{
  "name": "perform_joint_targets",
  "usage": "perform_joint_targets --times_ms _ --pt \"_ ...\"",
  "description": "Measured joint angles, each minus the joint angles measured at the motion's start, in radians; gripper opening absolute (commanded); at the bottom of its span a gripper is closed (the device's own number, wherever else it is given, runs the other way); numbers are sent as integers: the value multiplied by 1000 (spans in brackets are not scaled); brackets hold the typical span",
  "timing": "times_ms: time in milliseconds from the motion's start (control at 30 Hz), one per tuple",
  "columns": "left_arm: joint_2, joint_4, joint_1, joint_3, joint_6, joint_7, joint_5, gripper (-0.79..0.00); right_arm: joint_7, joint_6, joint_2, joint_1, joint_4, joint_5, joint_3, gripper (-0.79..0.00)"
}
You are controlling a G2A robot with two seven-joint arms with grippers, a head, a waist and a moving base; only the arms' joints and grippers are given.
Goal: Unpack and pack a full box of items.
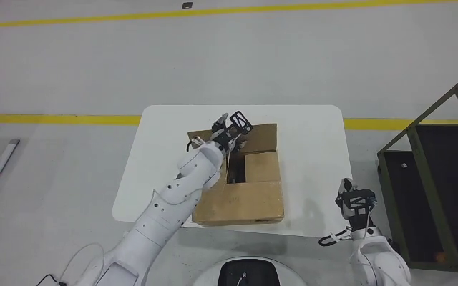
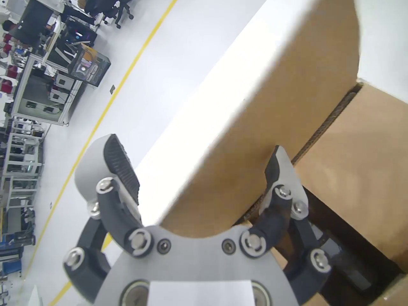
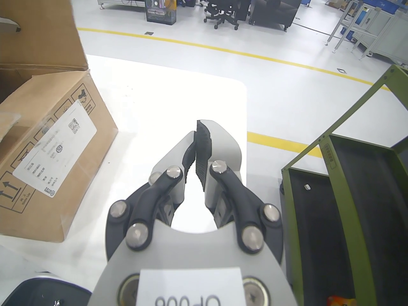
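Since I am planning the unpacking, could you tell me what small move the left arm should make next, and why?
Probably close the left gripper on the box flap: its open fingers straddle the flap's edge, one either side, so a grip should let it fold the flap back.

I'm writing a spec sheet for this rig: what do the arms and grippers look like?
The left arm and right arm have smooth white shells. The left gripper and right gripper match: grey metal plate, black linkages with silver bolts, grey fingers with black ribbed pads, a white label on the base. A thin cable loops beside the right wrist.
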Motion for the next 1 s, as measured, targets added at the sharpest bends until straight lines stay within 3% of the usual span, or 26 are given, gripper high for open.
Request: perform_joint_targets --times_ms 233,533,1000 --pt "-38 154 -83 40 76 24 -19 0 2 1 -1 1 3 -1 2 -739" --pt "-89 303 -139 84 160 69 -66 0 6 0 -2 6 11 -3 1 -739" --pt "-142 457 -196 129 155 40 -69 0 5 0 -4 17 19 -4 -6 -751"
